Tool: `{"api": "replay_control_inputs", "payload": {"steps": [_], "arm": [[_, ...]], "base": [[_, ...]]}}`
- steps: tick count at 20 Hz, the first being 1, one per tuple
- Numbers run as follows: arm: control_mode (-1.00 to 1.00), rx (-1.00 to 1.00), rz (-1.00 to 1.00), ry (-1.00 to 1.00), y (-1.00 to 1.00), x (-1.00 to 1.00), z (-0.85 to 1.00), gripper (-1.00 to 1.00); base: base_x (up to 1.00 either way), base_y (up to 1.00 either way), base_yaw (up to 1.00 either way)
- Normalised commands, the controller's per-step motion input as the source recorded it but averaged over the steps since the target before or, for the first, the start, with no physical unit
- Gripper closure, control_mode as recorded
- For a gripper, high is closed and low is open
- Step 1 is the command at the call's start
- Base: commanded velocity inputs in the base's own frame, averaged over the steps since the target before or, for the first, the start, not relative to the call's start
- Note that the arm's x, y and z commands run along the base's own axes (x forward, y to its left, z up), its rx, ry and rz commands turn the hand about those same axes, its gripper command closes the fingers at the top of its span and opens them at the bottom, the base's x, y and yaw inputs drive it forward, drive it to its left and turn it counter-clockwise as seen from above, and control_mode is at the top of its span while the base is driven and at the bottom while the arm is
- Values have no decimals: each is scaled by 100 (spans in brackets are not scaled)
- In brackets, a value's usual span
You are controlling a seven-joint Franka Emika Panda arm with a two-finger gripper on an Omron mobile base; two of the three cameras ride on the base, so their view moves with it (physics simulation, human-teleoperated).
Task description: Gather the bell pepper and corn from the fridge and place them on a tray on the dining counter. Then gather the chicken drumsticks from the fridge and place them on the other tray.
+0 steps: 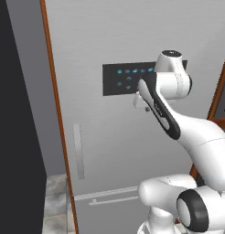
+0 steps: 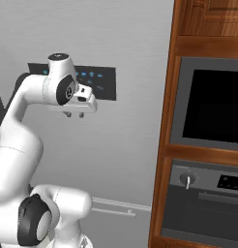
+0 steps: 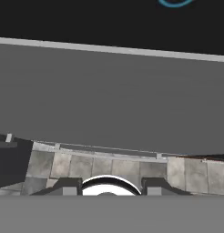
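Note:
The fridge (image 1: 109, 137) stands shut in front of me, a pale grey door with a black control panel (image 1: 119, 80) of small blue lights. My gripper (image 2: 75, 115) hangs just in front of that panel (image 2: 104, 82), fingers pointing down, close to the door. In the hand view the two dark fingertips (image 3: 70, 186) stand apart, and the gripper (image 3: 111, 187) holds nothing; the grey door (image 3: 109, 100) slopes past above them. The bell pepper, corn, chicken drumsticks, trays and dining counter are out of view.
A vertical recessed handle (image 1: 78, 151) sits on the door's left side and a horizontal bar handle (image 1: 112, 199) lower down. A wood-framed wall oven stack (image 2: 208, 145) stands to the right. A dark panel (image 1: 13, 137) rises at the left, with grey floor tiles (image 1: 55, 201) below.

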Motion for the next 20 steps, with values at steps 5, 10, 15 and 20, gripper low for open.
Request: {"api": "replay_control_inputs", "payload": {"steps": [5,10,15,20], "arm": [[-100,-1,0,-3,0,-26,0,-100],[-100,-3,0,-24,0,-92,-7,-100],[-100,0,-1,-12,-4,-57,-8,-100],[-100,0,0,-6,-1,-40,-6,-100]], "base": [[0,0,0],[0,0,0],[0,0,0],[0,0,0]]}}
